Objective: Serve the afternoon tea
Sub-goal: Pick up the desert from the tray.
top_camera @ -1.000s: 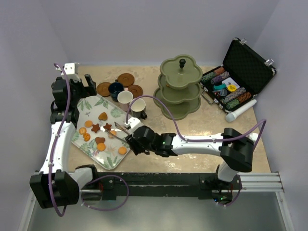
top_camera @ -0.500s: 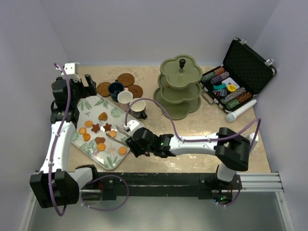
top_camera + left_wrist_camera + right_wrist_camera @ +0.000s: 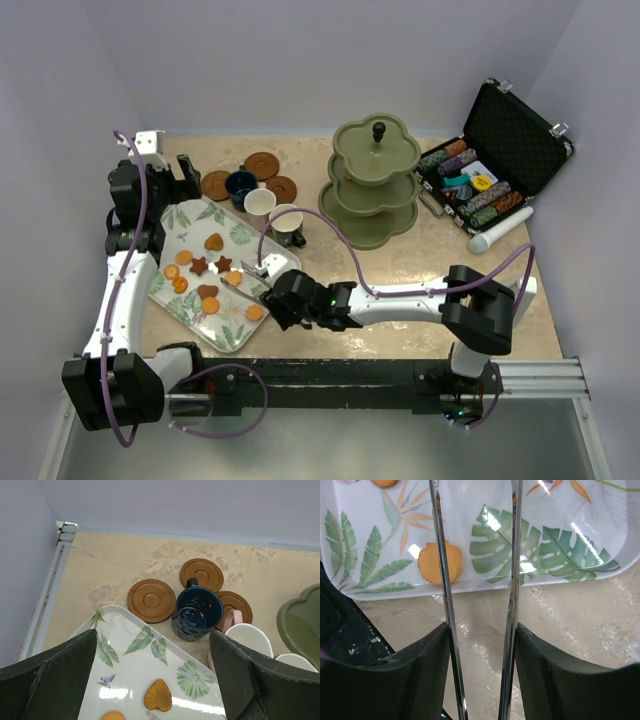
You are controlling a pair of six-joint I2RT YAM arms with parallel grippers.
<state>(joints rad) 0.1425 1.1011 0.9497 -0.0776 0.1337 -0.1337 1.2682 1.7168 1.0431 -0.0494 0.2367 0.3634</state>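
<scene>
Small orange and brown biscuits [image 3: 214,241] lie on the leaf-patterned tray [image 3: 190,310]. My right gripper [image 3: 275,291] sits at the tray's near right edge, half open around metal tongs [image 3: 250,275] that reach over the tray. In the right wrist view the two tong blades [image 3: 512,555] run up between my fingers [image 3: 420,665], apart, with a round orange biscuit [image 3: 440,562] beside the left blade. My left gripper [image 3: 152,640] hangs open above the tray's far end. The navy cup [image 3: 197,612] stands among three brown saucers [image 3: 151,600], with the pinkish-white cup [image 3: 259,203] and cream cup [image 3: 287,222] nearby. The olive-green stand [image 3: 374,185] is at centre.
An open black case of poker chips [image 3: 495,160] stands at the far right, with a white cylinder [image 3: 500,230] lying in front of it. The right arm's cable loops past the cups and the stand's foot.
My right arm has come down a little, lowering the tongs. The left arm has stayed still.
</scene>
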